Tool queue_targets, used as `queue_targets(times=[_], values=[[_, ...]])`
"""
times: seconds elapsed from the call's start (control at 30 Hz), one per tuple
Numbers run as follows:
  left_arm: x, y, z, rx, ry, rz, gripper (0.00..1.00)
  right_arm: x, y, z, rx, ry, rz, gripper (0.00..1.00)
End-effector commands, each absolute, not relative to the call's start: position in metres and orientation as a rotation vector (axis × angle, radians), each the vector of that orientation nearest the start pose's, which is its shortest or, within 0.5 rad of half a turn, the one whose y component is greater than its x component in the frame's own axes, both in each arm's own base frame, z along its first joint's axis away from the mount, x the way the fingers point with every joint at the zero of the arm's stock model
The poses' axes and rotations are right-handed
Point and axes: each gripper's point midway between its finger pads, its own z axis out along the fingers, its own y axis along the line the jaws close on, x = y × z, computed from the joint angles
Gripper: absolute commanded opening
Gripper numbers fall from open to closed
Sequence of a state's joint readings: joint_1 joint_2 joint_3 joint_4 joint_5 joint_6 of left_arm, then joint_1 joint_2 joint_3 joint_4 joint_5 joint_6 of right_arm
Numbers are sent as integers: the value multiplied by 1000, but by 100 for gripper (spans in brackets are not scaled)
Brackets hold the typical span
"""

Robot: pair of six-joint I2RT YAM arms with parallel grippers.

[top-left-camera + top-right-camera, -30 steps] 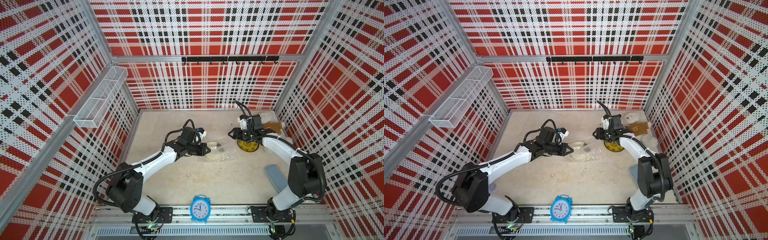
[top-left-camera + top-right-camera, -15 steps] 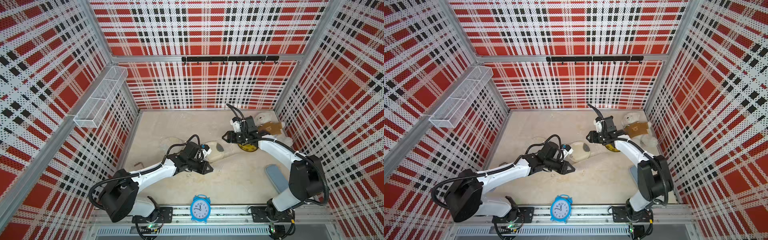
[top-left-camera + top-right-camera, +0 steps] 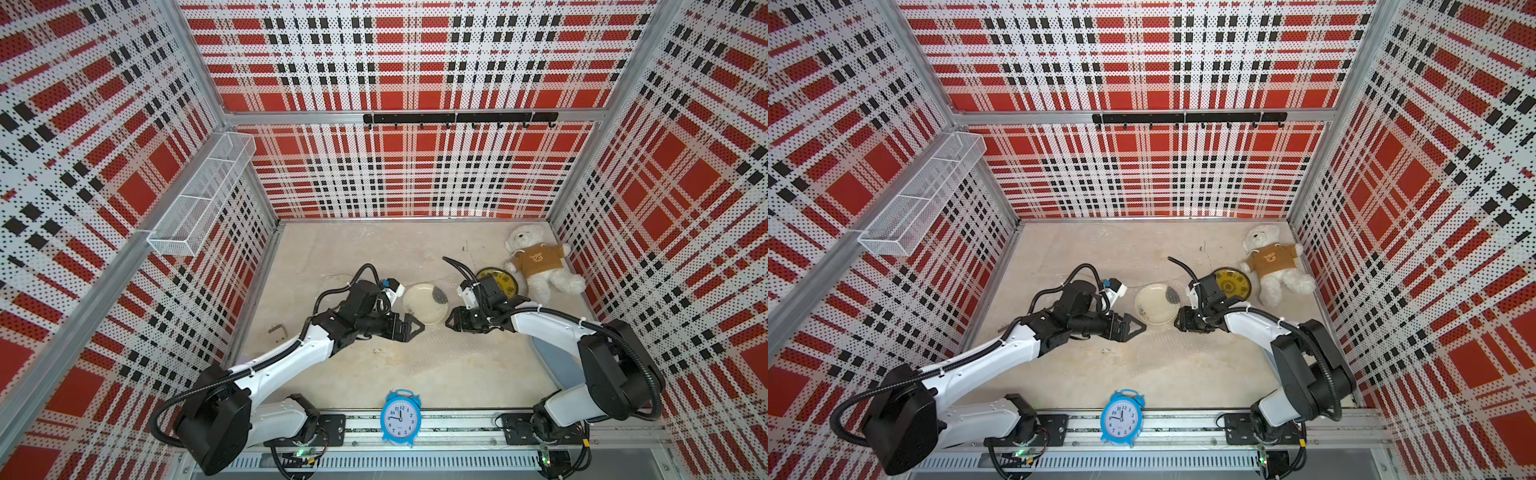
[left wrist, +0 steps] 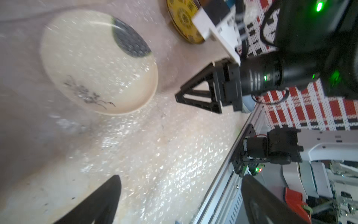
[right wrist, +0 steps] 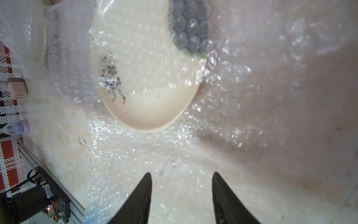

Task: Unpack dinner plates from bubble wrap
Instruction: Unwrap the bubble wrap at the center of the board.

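A cream dinner plate with dark marks lies face up mid-table. Clear bubble wrap is spread flat on the table in front of it. The wrap still covers the far part of the plate. The yellow black-rimmed plate lies bare to its right, partly behind the right wrist. My left gripper is wide open over the wrap, just left of the cream plate. At the plate's right edge my right gripper has its fingers apart, with only wrap beneath them.
A white teddy bear in a brown shirt lies at the back right. A blue alarm clock stands at the front rail. A grey-blue flat thing lies under the right arm. A small metal bracket sits at the left.
My left gripper drew toward the front and opened wide, letting the wrap go. The cream plate now lies exposed only at its near edge. My right gripper moved from the yellow plate to the cream plate's edge.
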State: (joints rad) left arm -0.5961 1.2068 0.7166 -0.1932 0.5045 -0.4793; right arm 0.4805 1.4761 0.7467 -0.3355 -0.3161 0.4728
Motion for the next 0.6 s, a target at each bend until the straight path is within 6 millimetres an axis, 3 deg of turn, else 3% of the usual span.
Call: queue_targets(times=[0.0,0.27,0.57], values=[[260,-245,163,304,2354,-1083,99,271,202,55,-97,2680,722,53],[285,-244,152,244,2397,-1109,99,271,196,42,-73,2692,676,53],[283,-241,131,246,2488,-1021,99,294,201,59,-57,2620,670,53]])
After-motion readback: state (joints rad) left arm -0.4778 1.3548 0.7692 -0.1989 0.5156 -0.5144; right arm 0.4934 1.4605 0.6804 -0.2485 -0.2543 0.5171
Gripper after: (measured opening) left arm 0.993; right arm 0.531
